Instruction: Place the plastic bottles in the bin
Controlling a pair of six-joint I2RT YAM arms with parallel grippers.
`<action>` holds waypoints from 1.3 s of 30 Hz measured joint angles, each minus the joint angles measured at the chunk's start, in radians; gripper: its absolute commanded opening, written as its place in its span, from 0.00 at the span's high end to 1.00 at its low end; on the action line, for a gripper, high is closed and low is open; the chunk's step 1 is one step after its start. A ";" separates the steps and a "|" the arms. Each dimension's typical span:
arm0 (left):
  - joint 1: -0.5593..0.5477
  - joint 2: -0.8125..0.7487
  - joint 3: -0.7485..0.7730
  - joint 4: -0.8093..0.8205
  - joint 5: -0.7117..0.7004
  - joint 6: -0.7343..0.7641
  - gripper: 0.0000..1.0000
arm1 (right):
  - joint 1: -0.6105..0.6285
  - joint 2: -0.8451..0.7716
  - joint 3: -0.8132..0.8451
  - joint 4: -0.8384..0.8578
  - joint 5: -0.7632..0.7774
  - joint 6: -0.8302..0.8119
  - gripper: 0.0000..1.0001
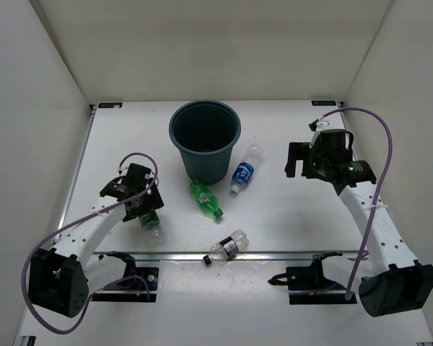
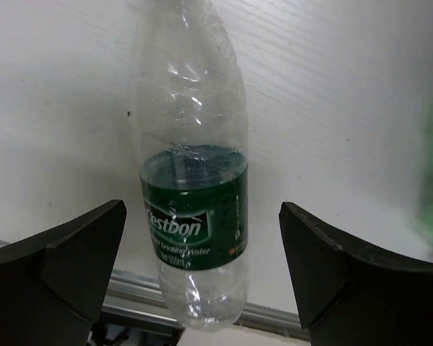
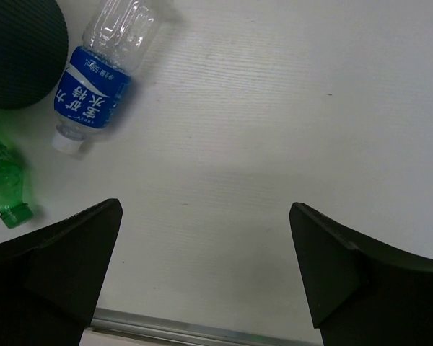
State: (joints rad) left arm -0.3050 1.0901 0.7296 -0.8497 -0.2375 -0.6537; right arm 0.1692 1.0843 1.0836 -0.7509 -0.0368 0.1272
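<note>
The dark teal bin [image 1: 205, 140] stands at the table's back middle. A clear bottle with a green label [image 2: 193, 216] lies on the table between the wide-open jaws of my left gripper [image 2: 202, 267], which hovers over it [image 1: 150, 220] without touching. An all-green bottle [image 1: 204, 197] lies in front of the bin. A clear bottle with a blue label [image 1: 245, 169] lies to the bin's right, and also shows in the right wrist view [image 3: 101, 79]. A clear bottle with a dark band [image 1: 227, 247] lies near the front rail. My right gripper [image 3: 206, 267] is open and empty above bare table.
A metal rail [image 1: 260, 254] runs along the table's front edge, close to the green-label bottle's base. White walls enclose the table on three sides. The bin's side [image 3: 14, 50] shows at the top left of the right wrist view.
</note>
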 measured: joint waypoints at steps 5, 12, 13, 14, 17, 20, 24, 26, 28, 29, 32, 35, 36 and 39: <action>0.000 0.035 -0.095 0.080 0.016 -0.038 0.09 | -0.060 0.000 0.000 0.011 -0.024 0.004 0.01; -0.011 0.024 -0.119 0.113 0.039 -0.088 0.45 | -0.083 -0.021 -0.029 0.052 -0.041 0.012 0.06; -0.011 0.013 -0.093 0.103 0.038 -0.088 0.46 | -0.089 -0.032 -0.045 0.064 -0.050 0.016 0.06; -0.011 0.005 -0.050 0.084 0.034 -0.084 0.45 | -0.096 -0.048 -0.067 0.079 -0.063 0.020 0.06; -0.023 -0.006 0.160 0.070 0.006 -0.050 0.45 | -0.107 -0.072 -0.111 0.090 -0.093 0.032 0.06; -0.077 0.019 0.406 0.105 -0.042 0.000 0.45 | -0.096 -0.071 -0.143 0.107 -0.089 0.042 0.06; -0.180 0.129 0.715 0.248 -0.096 0.093 0.39 | -0.070 -0.070 -0.183 0.118 -0.088 0.060 0.06; -0.204 0.195 0.809 0.339 -0.095 0.136 0.38 | -0.066 -0.070 -0.196 0.127 -0.096 0.070 0.05; -0.208 0.282 0.897 0.391 -0.096 0.166 0.36 | -0.068 -0.070 -0.203 0.136 -0.099 0.081 0.06; -0.208 0.336 0.948 0.406 -0.096 0.179 0.36 | -0.071 -0.071 -0.204 0.140 -0.101 0.086 0.05; -0.209 0.491 1.058 0.435 -0.100 0.212 0.16 | -0.072 -0.071 -0.205 0.153 -0.103 0.095 0.03; -0.221 0.622 1.114 0.419 -0.093 0.227 0.01 | -0.071 -0.070 -0.204 0.164 -0.101 0.105 0.02; -0.225 0.650 1.117 0.408 -0.090 0.229 0.01 | -0.067 -0.069 -0.204 0.166 -0.099 0.106 0.01; -0.241 0.682 1.107 0.377 -0.091 0.241 0.02 | -0.056 -0.048 -0.193 0.169 -0.089 0.106 0.01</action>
State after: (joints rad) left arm -0.5461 1.7721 1.8370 -0.4732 -0.3283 -0.4126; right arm 0.1135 1.0367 0.8902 -0.5819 -0.1257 0.2333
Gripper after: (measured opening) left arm 0.987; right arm 0.993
